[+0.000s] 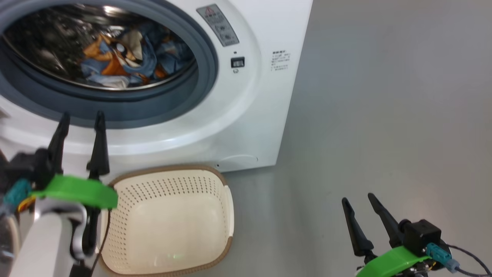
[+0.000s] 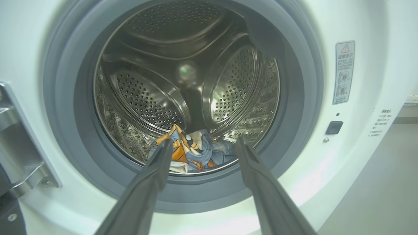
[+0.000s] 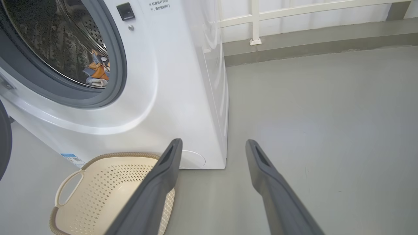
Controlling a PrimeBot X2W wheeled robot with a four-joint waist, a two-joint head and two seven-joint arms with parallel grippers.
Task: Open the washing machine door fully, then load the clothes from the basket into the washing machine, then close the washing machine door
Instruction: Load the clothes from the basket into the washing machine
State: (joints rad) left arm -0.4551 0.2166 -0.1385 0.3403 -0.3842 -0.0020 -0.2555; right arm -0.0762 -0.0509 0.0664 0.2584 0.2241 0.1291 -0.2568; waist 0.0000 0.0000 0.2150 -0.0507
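The white washing machine (image 1: 253, 115) stands with its mouth open, and the clothes (image 1: 123, 57), blue and orange fabric, lie in the steel drum (image 2: 183, 65). A dark curved edge at the left border of the right wrist view is the washing machine door (image 3: 4, 140), swung aside. The cream basket (image 1: 173, 215) sits on the floor below the opening with nothing in it. My left gripper (image 1: 82, 115) is open and holds nothing, raised before the lower gasket with its fingers toward the clothes (image 2: 189, 153). My right gripper (image 1: 357, 198) is open over bare floor, to the right of the basket (image 3: 107, 192).
Grey floor (image 1: 384, 115) stretches to the right of the machine. A metal hinge bracket (image 2: 23, 156) juts out at the left of the opening. A white railing (image 3: 254, 23) and a low ledge run behind the machine.
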